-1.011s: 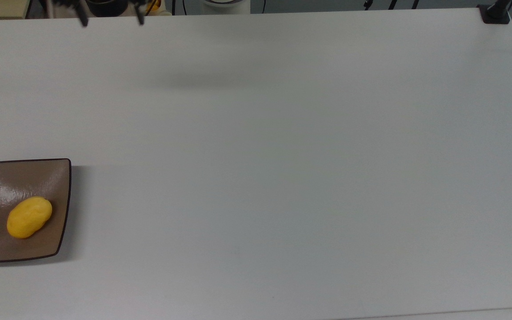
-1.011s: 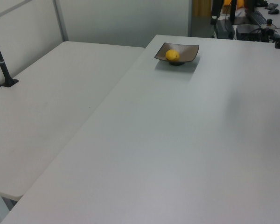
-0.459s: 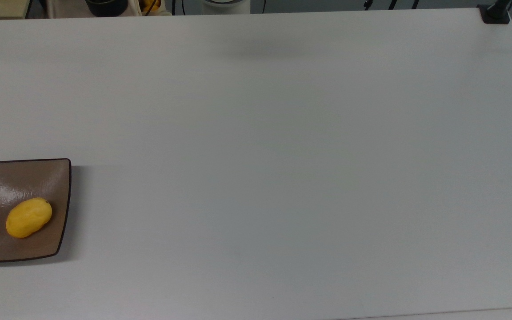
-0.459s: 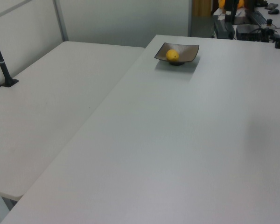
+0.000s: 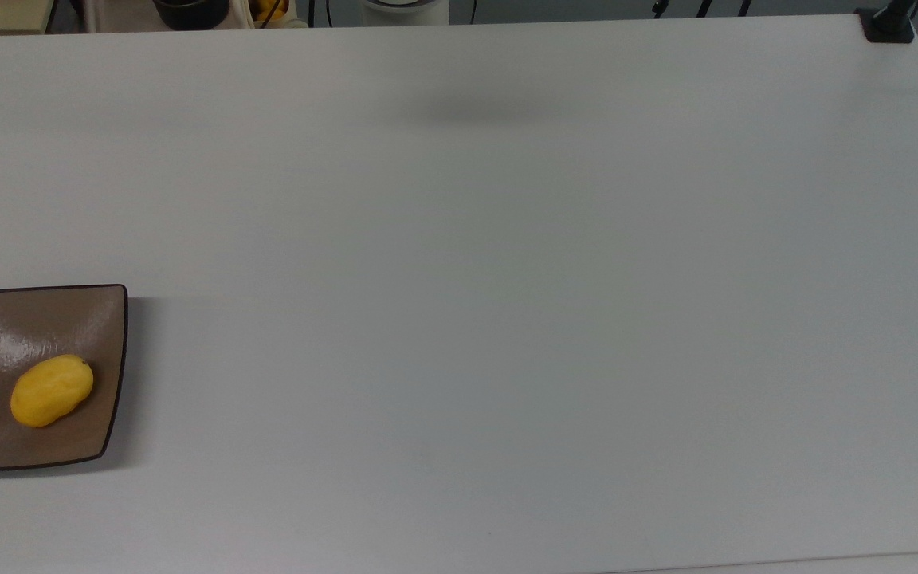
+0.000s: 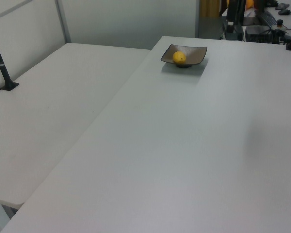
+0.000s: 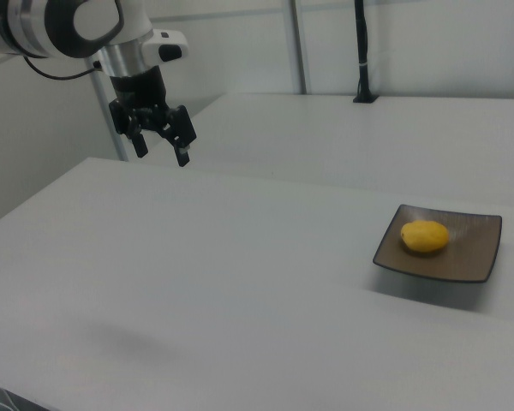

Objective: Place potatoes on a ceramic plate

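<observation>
The yellow potato (image 5: pixel 52 391) lies on the glossy brown square plate (image 5: pixel 100 319) at the top view's left edge. The left view has the potato (image 6: pixel 179 57) on the plate (image 6: pixel 196 54) at the far end of the table. In the right view the potato (image 7: pixel 425 236) rests on the plate (image 7: pixel 471 257) at the right. My gripper (image 7: pixel 162 146) hangs high above the table at the right view's upper left, far from the plate, open with nothing between its fingers.
The white table (image 5: pixel 507 279) stretches wide to the plate's right in the top view. A second white table (image 6: pixel 53 107) adjoins it at the left view's left. A black clamp post (image 5: pixel 889 22) sits on the top view's far right corner.
The gripper's fingertips, seen a second ago at the top view's upper left edge, have left that view. Its shadow on the table has shifted right. Potato and plate have stayed put.
</observation>
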